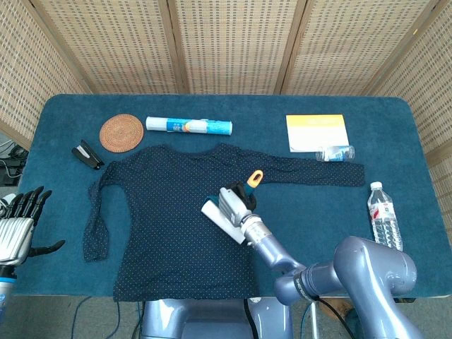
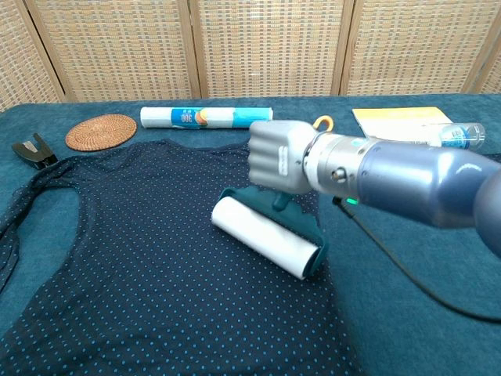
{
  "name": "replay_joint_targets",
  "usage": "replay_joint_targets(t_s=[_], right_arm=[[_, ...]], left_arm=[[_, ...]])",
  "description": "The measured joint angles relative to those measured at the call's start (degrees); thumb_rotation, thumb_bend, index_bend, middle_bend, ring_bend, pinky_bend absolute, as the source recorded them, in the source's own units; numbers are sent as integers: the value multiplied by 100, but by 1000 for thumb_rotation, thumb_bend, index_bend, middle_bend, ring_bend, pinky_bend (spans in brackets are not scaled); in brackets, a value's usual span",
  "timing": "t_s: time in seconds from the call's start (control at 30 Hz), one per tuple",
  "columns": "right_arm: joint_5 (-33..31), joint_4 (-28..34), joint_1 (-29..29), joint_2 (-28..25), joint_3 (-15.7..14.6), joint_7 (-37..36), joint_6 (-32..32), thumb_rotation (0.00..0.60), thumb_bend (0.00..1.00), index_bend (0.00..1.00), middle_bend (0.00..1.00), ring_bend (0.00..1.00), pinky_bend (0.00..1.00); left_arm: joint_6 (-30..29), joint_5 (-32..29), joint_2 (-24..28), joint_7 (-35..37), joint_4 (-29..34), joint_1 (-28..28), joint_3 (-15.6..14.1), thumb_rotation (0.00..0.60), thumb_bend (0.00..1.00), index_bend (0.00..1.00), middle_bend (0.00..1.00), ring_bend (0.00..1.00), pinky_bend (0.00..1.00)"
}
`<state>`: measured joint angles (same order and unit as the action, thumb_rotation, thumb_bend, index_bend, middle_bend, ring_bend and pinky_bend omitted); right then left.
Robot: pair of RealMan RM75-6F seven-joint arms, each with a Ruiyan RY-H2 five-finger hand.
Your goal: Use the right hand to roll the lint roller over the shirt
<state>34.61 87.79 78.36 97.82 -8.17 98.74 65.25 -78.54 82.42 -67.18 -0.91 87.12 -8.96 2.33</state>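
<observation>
While a blue carpeted surface [image 1: 395,127] carries a dark navy dotted long-sleeved shirt [image 1: 162,212] spread flat, the right robot hand [image 2: 275,157] is clamped around the teal handle of a white-drummed lint roller [image 2: 264,236] resting mid-shirt. Good rolling likely needs steady downward pressure and straight strokes, so the fabric stays unbunched. The left robot hand [image 1: 20,224] waits with fingers apart.
</observation>
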Motion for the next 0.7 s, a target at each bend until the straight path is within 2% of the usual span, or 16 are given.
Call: replay_joint_targets(t_s=[0.4, 0.7], right_arm=[[453, 806, 42, 306, -86, 476, 345, 600, 745, 728, 1000, 1000, 1000], [615, 711, -64, 316, -127, 423, 378, 600, 744, 726, 1000, 1000, 1000]], left_arm=[[30, -6, -11, -13, -17, -10, -11, 600, 0, 0, 0, 0, 0], [36, -9, -14, -30, -14, -11, -16, 600, 0, 0, 0, 0, 0]])
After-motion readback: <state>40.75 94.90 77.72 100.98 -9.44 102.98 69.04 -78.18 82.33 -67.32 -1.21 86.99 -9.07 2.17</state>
